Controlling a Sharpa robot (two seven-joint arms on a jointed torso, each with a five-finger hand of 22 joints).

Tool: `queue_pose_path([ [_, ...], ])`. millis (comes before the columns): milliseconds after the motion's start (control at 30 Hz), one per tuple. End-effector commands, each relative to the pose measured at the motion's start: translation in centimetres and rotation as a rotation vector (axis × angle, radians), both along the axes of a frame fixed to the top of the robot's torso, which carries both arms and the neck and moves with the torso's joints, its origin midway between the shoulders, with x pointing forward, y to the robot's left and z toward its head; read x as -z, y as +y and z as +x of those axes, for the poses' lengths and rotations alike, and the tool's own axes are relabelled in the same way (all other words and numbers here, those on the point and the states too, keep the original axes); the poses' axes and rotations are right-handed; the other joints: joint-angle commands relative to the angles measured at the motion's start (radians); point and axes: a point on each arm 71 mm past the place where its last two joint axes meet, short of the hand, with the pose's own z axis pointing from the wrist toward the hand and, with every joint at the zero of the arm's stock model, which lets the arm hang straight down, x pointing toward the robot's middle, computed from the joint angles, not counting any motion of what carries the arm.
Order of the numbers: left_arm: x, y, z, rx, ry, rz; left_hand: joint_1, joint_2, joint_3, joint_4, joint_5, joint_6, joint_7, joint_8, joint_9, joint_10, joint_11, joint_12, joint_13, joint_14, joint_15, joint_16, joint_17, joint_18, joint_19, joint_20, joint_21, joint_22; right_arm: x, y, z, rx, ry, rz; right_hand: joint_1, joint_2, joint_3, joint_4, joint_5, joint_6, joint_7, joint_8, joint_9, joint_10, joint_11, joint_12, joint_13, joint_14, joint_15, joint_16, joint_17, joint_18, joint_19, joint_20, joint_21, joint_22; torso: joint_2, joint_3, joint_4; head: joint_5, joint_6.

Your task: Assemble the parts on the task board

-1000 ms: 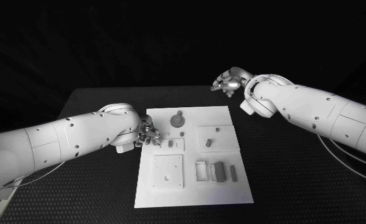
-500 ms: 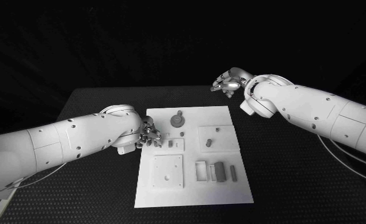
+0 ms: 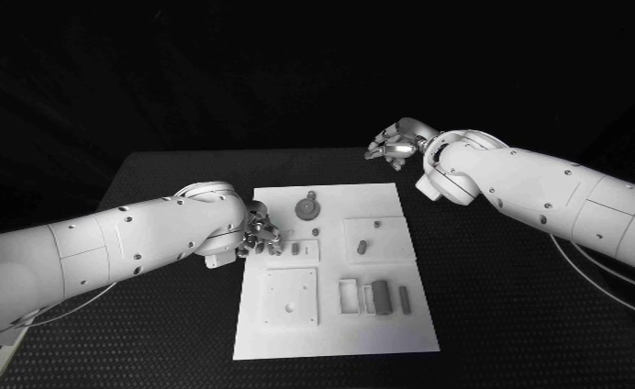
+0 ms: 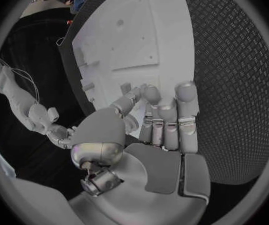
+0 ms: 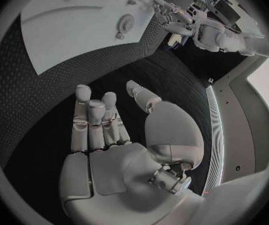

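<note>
The white task board [image 3: 338, 334] lies in the middle of the black table. A round grey part [image 3: 307, 209] lies near its far edge, a short peg [image 3: 362, 246] in a square recess, and several bar-shaped parts [image 3: 381, 297] near the front right. My left hand [image 3: 260, 235] hovers at the board's left edge, fingers reaching toward a small upright part [image 3: 294, 248]; in the left wrist view its fingers [image 4: 166, 110] lie nearly straight over the board [image 4: 141, 35], holding nothing. My right hand [image 3: 395, 145] hangs beyond the board's far right corner, its palm [image 5: 103, 150] bare and fingers apart.
A raised square plate [image 3: 291, 297] with small holes sits at the board's front left, and an open rectangular frame [image 3: 348, 295] beside the bars. Black table [image 3: 503, 316] stretches to the right of the board. The right wrist view shows the board [image 5: 72, 20] and my left hand [image 5: 166, 12].
My left hand has crept slightly toward the board and the small upright part. The right hand has stayed in place.
</note>
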Motion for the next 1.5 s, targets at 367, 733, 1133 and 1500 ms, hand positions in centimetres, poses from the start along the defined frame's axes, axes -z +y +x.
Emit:
queue_pose_path([
  [367,0.28,0.25,-0.20,-0.002,0.012,0.010,0.006,0.015,0.010,-0.007,0.004,0.016,0.001,0.056,0.075,0.013,-0.005,0.006,0.001,0.041,-0.041,0.006,0.002,0.053,0.011,-0.011,0.004,0.018,0.16,0.05,-0.07,-0.011,0.010,-0.003,-0.007,-0.001,0.004,0.002,0.002,-0.002,0.007,0.000,-0.002,-0.007,0.000,0.006,-0.001,0.000,-0.007,0.007,-0.001,0.018,-0.002,0.001,-0.005,0.019,0.000,0.0004,0.0006,0.005,-0.004],
  [733,0.30,0.25,-0.16,-0.003,0.011,0.011,0.006,0.015,0.010,-0.008,0.003,0.017,0.001,0.055,0.075,0.013,-0.005,0.006,0.001,0.042,-0.041,0.006,0.002,0.053,0.011,-0.011,0.005,0.018,0.19,0.05,-0.07,-0.011,0.011,-0.003,-0.007,0.000,0.004,0.001,0.002,-0.002,0.007,0.000,-0.002,-0.007,0.000,0.006,-0.002,0.000,-0.007,0.007,-0.002,0.018,-0.002,0.001,-0.005,0.019,0.000,0.0003,-0.0003,0.007,-0.004],
  [1133,0.43,-0.17,-0.30,0.023,0.040,0.022,-0.019,-0.030,-0.011,-0.001,-0.001,0.018,0.003,0.053,0.075,0.011,-0.003,0.006,0.001,0.039,-0.039,0.006,0.005,0.050,0.010,-0.009,0.006,0.018,0.23,0.05,-0.08,-0.011,0.011,-0.003,-0.007,0.000,0.004,0.001,0.002,-0.002,0.007,0.000,-0.002,-0.007,0.000,0.006,-0.002,0.000,-0.007,0.007,-0.002,0.018,-0.002,0.001,-0.005,0.019,0.000,0.0012,0.0001,0.007,-0.006],
  [1500,0.47,-0.23,-0.30,0.029,0.046,0.024,-0.100,-0.095,-0.096,0.032,0.000,0.012,0.004,0.041,0.073,0.006,-0.002,0.005,0.001,0.035,-0.038,0.003,0.010,0.051,0.003,-0.014,0.001,0.016,0.24,0.15,-0.07,-0.013,0.013,-0.004,-0.007,0.000,0.004,0.001,0.002,-0.002,0.007,0.000,-0.002,-0.008,0.000,0.006,-0.002,0.000,-0.007,0.007,-0.002,0.018,-0.002,0.002,-0.005,0.019,0.000,0.0003,0.0007,0.007,-0.010],
])
